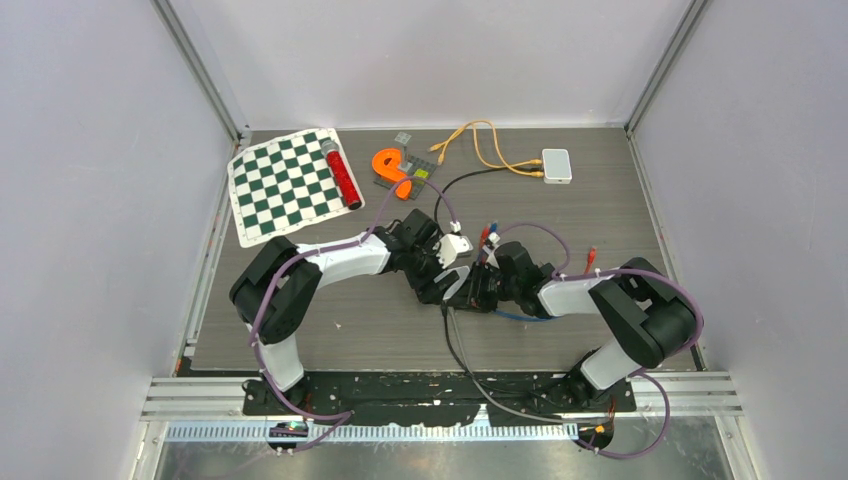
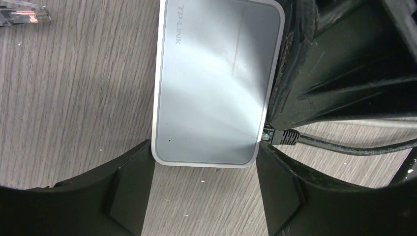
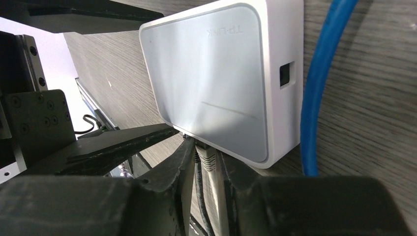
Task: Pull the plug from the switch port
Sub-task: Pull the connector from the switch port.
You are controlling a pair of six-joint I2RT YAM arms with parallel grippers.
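Observation:
The white switch lies flat on the wood table, and my left gripper is shut on it, one pad against each near corner. A black plug with its black cable enters the switch's right edge. In the right wrist view the same switch fills the middle, and the plug sits in its near edge. My right gripper is closing on the grey plug beside it, one finger on each side of the boot. From above, both grippers meet at the table's centre around the switch.
A blue cable runs beside the switch's far side. A loose clear plug lies nearby. At the back are a second white box with orange cables, an orange part, a red tube and a checkered mat.

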